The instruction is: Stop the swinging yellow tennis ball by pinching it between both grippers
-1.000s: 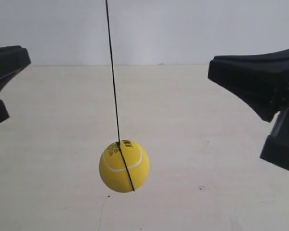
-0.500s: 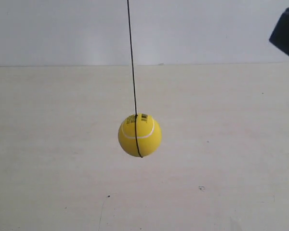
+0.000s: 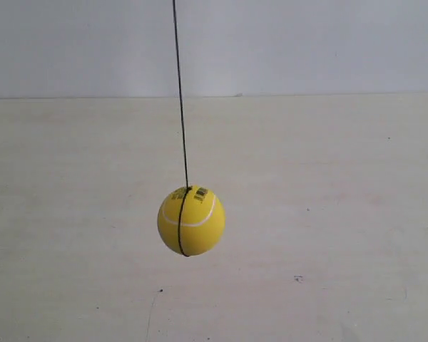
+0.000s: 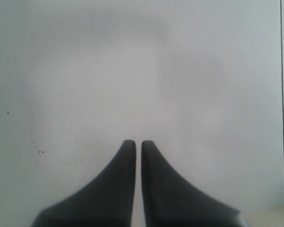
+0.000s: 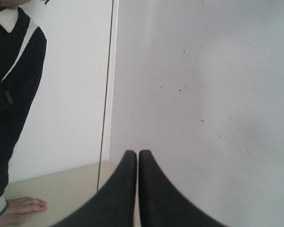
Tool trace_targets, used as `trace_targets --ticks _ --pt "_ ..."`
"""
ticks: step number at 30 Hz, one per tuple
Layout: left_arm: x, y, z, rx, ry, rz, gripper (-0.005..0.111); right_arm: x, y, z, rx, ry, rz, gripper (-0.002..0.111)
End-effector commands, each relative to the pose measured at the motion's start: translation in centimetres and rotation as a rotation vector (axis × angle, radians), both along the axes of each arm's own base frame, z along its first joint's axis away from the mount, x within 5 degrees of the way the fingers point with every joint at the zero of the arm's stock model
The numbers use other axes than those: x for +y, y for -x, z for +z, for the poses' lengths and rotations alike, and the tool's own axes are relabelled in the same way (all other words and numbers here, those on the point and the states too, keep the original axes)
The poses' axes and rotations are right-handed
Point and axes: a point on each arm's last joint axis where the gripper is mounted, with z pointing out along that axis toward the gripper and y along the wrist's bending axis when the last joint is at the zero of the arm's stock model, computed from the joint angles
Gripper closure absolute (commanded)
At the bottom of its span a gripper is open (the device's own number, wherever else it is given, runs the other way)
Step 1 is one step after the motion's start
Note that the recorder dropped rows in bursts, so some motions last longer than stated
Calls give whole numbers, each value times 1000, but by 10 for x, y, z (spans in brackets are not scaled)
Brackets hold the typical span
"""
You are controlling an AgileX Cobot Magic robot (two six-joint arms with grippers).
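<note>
The yellow tennis ball (image 3: 190, 220) hangs free on its thin black string (image 3: 180, 92) above the pale table, left of the exterior view's middle, white seam and barcode print facing the camera. No gripper shows in the exterior view. In the left wrist view my left gripper (image 4: 138, 143) is shut with nothing between its black wedge fingers, facing a blank white wall. My right gripper (image 5: 137, 152) is likewise shut and empty in the right wrist view. The ball appears in neither wrist view.
The beige table (image 3: 328, 214) runs back to a white wall (image 3: 307, 43). In the right wrist view a person in a dark top (image 5: 12, 85) stands at the table with a hand (image 5: 21, 208) on it. A thin dark vertical line (image 5: 106, 94) crosses the wall there.
Both grippers have left the exterior view, the one at its right last. The ball rose and swung right, then dropped back to the left and lower.
</note>
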Motion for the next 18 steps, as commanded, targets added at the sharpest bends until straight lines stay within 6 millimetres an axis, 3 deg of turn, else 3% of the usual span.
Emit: trace_targets --ticks 1,18 --pt "2 6 0 -15 28 -11 102 -1 0 1 -4 0 -15 108" --pt "2 7 0 -19 29 -11 102 -1 0 2 -5 0 -11 108"
